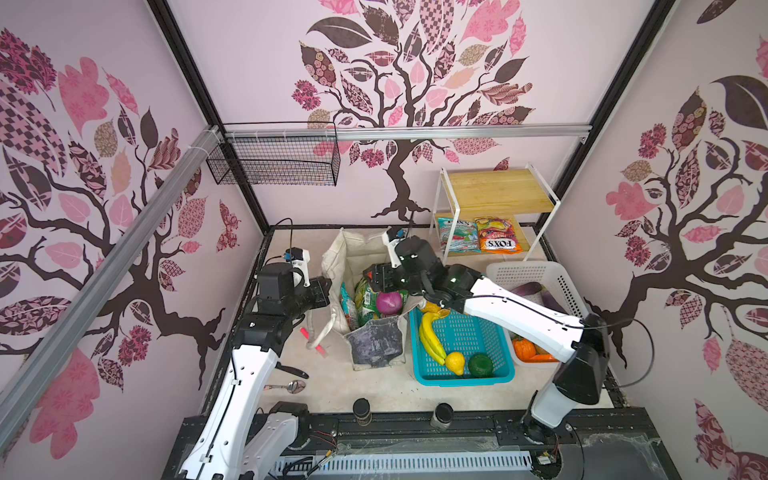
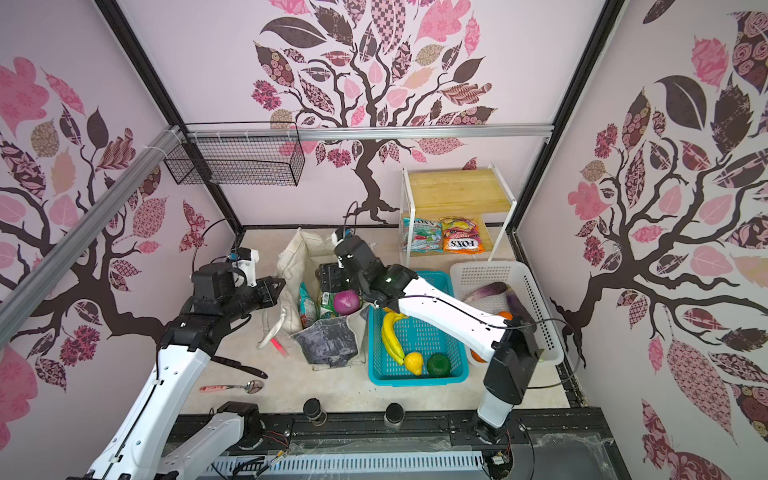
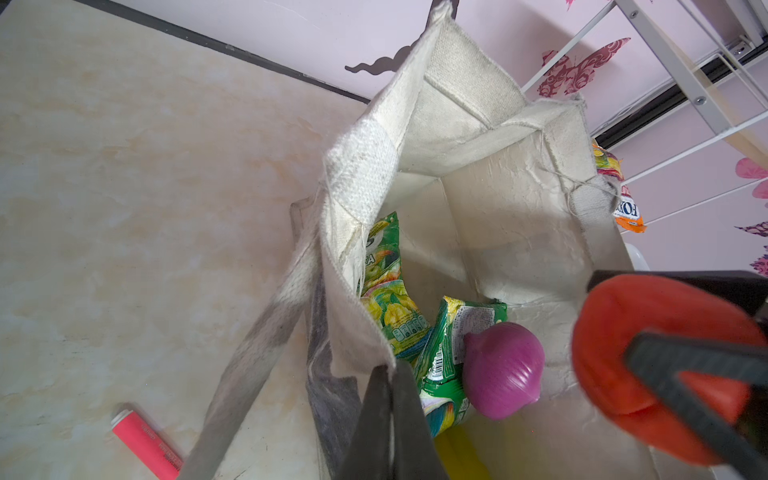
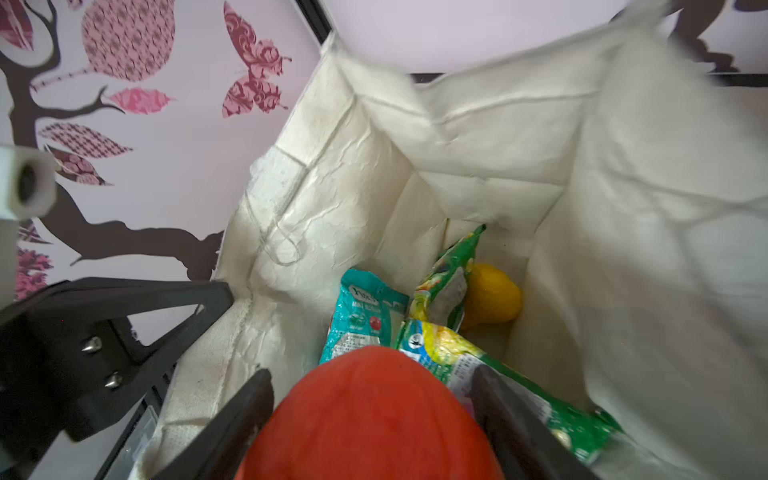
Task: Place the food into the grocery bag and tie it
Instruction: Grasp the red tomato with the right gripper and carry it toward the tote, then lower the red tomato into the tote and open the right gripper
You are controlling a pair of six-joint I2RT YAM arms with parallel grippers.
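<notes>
We see the right tool (image 4: 372, 384) clamped on a red tomato (image 4: 370, 424) at the open mouth of the grocery bag (image 1: 357, 253), which stands left of the middle of the surface, toward its back edge. The left tool (image 3: 388, 374), closed, pinches the bag's rim. A purple onion (image 3: 503, 370), snack packets (image 3: 388, 307) and a lemon (image 4: 494, 299) lie inside.

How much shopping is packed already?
Done: purple onion and snack packets lie inside the grocery bag. In hand: the right claw holds the tomato over the opening while the left claw pinches the rim. Left: bananas and lemon in the teal basket, then tying.
</notes>
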